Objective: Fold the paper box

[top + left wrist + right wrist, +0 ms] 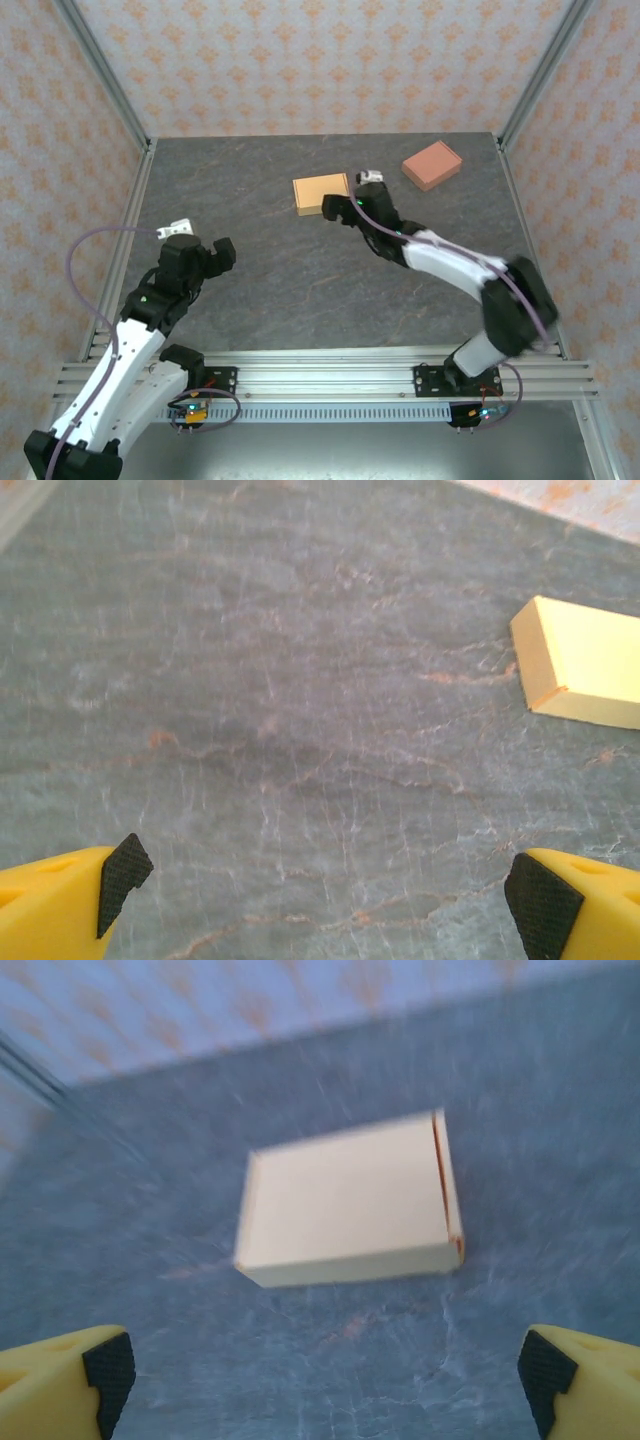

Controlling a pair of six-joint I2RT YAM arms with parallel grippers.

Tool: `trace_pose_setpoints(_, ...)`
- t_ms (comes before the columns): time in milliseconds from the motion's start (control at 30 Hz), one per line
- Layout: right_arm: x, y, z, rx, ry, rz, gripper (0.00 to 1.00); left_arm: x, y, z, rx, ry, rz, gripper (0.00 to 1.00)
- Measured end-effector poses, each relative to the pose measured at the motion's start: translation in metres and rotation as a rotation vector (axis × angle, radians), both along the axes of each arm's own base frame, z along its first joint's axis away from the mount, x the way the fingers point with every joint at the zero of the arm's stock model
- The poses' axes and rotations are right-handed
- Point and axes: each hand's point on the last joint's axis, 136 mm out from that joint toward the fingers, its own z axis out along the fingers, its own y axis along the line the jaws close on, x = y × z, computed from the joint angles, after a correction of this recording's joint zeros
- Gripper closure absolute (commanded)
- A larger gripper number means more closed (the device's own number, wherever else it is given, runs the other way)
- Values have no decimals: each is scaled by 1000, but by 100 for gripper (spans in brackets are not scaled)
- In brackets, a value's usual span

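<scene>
1. Seemingly the folding is at its final step: the paper box (321, 193) lies closed and flat at the far middle of the table (260, 300).
2. The right gripper (340, 208) hovers just beside it, fingers spread wide, holding nothing.
3. The left gripper (218, 254), equally wide, hangs well apart.
4. The next move probably calls for drawing the right arm clear without nudging the box.

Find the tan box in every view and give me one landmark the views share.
Top external: tan box upper centre, left of the red box.
Left wrist: tan box at the right edge, upper half.
Right wrist: tan box at centre, slightly blurred.
Shared landmark: the patterned wall beyond the tan box.
</scene>
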Motion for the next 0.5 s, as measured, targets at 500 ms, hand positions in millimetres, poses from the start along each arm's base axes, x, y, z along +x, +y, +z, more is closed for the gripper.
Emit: trace_pose_setpoints(500,-70,-228,19,-351,-327,-578,1,39,-12,-37,367,-117,-260,0)
